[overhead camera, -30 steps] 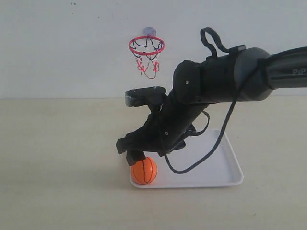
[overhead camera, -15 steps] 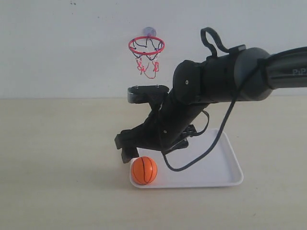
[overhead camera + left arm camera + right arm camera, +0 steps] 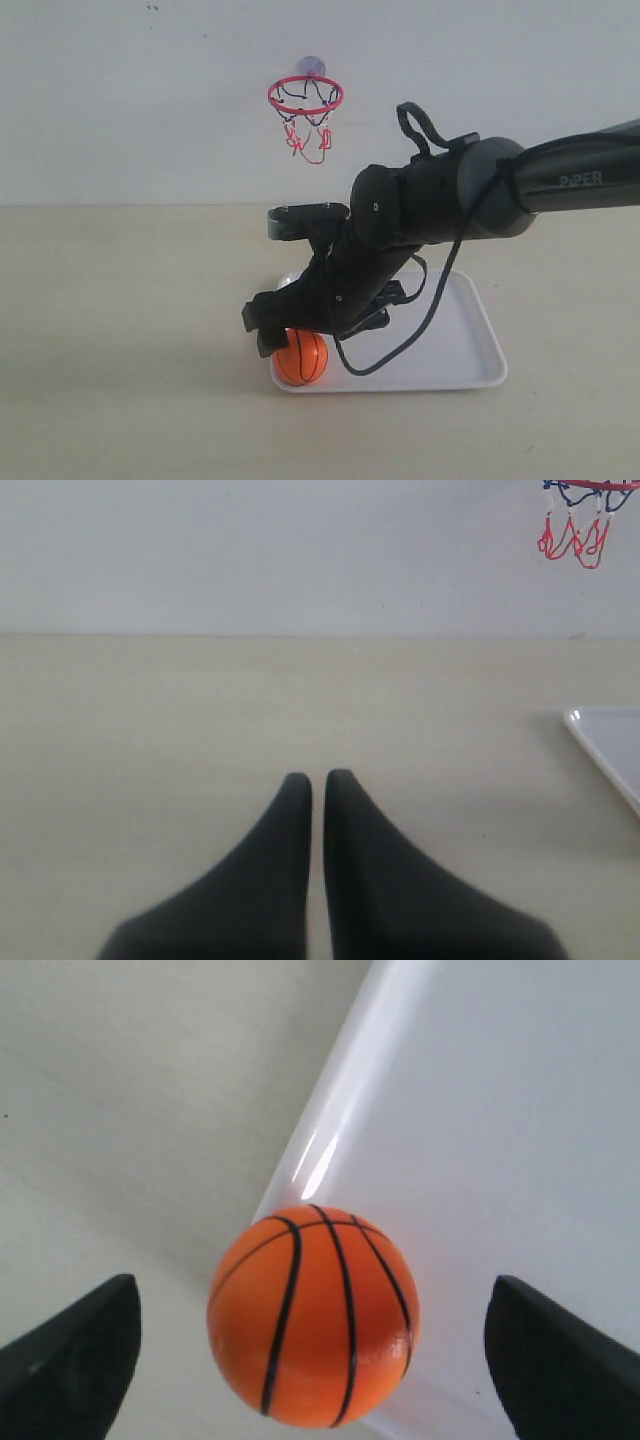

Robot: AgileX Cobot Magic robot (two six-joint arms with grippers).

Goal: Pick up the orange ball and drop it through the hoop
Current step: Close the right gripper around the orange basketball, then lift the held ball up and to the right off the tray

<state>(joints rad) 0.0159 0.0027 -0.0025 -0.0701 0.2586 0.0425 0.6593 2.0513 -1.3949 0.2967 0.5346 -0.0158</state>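
Two wide-spread fingers (image 3: 70, 1350) of the right claw (image 3: 310, 1300) flank the orange ball (image 3: 312, 1317), its seams upright.

The right arm (image 3: 455, 200) reads "PiPER".

The orange ball (image 3: 312, 1315) is bright orange with thin black seam lines. The hoop (image 3: 305, 95) has a red ring and a net of dark and red string — its suction cup (image 3: 311, 66) pale bluish. The tray (image 3: 470, 350) is glossy white, the table (image 3: 120, 320) pale beige, faintly grained, the right arm (image 3: 440, 200) black and dark grey.
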